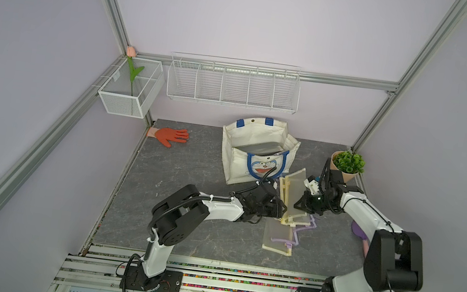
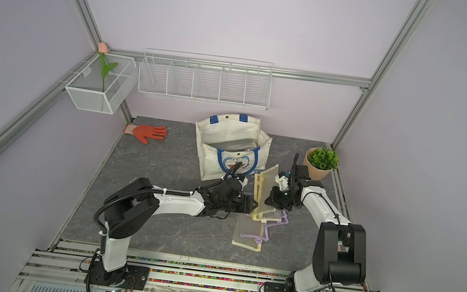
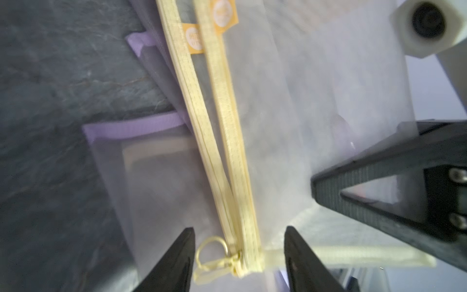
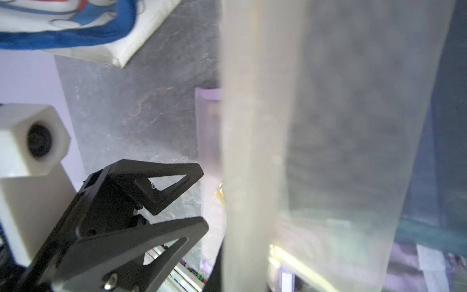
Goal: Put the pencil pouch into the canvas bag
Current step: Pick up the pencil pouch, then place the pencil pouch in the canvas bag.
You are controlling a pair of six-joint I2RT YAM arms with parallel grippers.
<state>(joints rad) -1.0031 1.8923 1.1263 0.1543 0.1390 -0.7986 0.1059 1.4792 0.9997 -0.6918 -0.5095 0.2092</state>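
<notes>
The right end effector point(image 1: 298, 205), pressed together on the translucent mesh of a yellow-trimmed pencil pouch point(image 1: 292, 189), holds the pouch on edge over the dark stone-look counter point(image 1: 186, 208), as both top views show. The left end effector point(image 1: 280, 210) faces it from the pouch's other side. In the left wrist view its fingers point(image 3: 177, 260) are spread, with the pouch's zipper end and ring pull between them and neither finger touching.

Just beneath the raised pouch, more mesh pouches point(image 1: 278, 237), trimmed in purple and yellow, lie flat on the counter. Whether the held pouch's lower edge touches them cannot be told.

The canvas bag point(image 1: 233, 159) stands just behind both arms with its mouth open and its cat face toward them. A dark grey flat item sits inside. The pencil pouch is outside the bag, with its upper corner just beside the bag's front corner.

Farther out, a potted plant point(image 1: 347, 164) stands behind the right arm and an orange glove point(image 1: 171, 136) lies near the back left corner.
</notes>
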